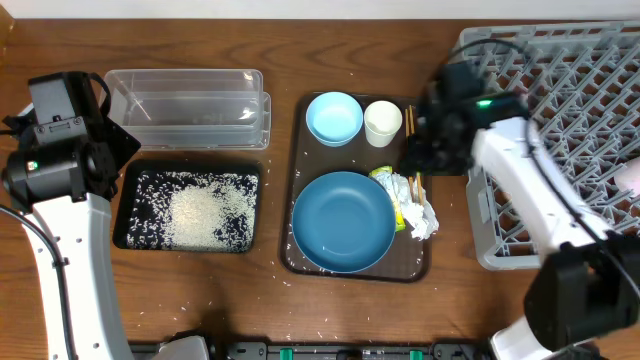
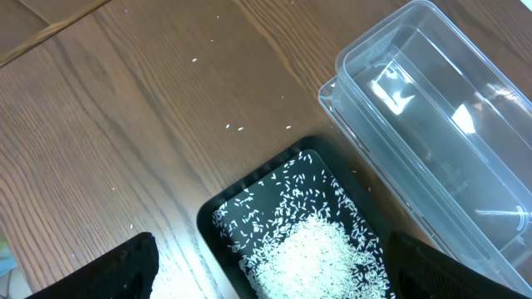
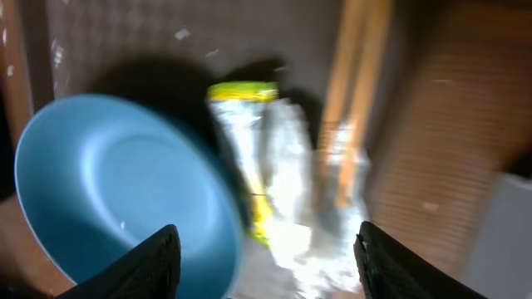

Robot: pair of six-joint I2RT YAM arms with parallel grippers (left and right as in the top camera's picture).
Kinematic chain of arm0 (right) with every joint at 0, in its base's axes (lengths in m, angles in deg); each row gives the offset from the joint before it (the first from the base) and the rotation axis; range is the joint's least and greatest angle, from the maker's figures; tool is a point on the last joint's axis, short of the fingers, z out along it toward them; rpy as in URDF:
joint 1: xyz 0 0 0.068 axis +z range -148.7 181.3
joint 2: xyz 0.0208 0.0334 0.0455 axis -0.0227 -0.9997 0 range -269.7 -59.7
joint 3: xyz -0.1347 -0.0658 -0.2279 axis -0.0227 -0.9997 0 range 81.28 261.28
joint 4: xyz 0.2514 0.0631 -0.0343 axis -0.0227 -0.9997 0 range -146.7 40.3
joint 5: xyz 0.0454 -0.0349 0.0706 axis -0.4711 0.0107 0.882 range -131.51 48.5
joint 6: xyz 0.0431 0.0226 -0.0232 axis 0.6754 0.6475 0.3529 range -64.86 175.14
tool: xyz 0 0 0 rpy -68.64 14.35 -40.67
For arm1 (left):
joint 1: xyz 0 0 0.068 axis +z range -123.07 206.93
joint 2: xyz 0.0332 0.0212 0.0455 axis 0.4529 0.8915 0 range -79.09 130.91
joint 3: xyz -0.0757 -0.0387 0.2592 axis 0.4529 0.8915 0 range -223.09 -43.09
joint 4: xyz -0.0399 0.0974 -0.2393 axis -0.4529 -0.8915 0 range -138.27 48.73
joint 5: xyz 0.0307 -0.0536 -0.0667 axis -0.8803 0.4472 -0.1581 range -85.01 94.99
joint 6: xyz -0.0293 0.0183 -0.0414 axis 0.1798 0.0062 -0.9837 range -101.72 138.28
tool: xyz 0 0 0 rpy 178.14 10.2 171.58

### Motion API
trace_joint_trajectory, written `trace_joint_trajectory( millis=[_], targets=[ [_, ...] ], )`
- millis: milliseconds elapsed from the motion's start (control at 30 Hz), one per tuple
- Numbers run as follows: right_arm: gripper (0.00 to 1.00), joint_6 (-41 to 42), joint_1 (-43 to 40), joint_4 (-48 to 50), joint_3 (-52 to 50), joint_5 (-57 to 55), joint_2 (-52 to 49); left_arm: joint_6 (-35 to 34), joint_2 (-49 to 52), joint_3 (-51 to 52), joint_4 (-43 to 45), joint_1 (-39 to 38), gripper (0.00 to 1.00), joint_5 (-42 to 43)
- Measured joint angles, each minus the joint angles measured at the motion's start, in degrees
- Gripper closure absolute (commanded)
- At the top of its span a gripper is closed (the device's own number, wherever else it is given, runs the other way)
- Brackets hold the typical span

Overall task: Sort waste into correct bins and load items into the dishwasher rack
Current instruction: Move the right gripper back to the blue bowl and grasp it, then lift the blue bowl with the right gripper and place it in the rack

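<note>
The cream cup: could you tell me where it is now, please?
In the overhead view, the cream cup stands at the serving tray's far right, between the small light-blue bowl and the chopsticks.

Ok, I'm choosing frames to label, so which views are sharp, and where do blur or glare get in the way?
Overhead: sharp and evenly lit. Left wrist: sharp, with bright reflections on the clear tub; the rice grains are crisp. Right wrist: dim and heavily blurred, so the large blue dish, yellow-green wrapper and chopsticks look smeared.
</note>
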State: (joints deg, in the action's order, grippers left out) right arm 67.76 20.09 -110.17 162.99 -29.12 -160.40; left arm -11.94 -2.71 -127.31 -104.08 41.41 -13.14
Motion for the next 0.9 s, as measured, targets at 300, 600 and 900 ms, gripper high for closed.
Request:
trace_joint_trajectory(
  millis=[300, 600, 900],
  targets=[
    [0.33, 4.0, 16.9, 6.1, -0.1, -0.4, -2.0, 0.0, 0.0, 0.0, 0.0, 0.0, 0.12, 0.0],
    [0.32, 9.4, 31.0, 8.8, -0.1, -7.0, -9.1, 0.0, 0.0, 0.0, 0.0, 0.0, 0.12, 0.0],
    [0.26, 10.4, 39.6, 8.9, -0.2, -11.9, -10.1, 0.0, 0.0, 0.0, 0.0, 0.0, 0.12, 0.0]
  ],
)
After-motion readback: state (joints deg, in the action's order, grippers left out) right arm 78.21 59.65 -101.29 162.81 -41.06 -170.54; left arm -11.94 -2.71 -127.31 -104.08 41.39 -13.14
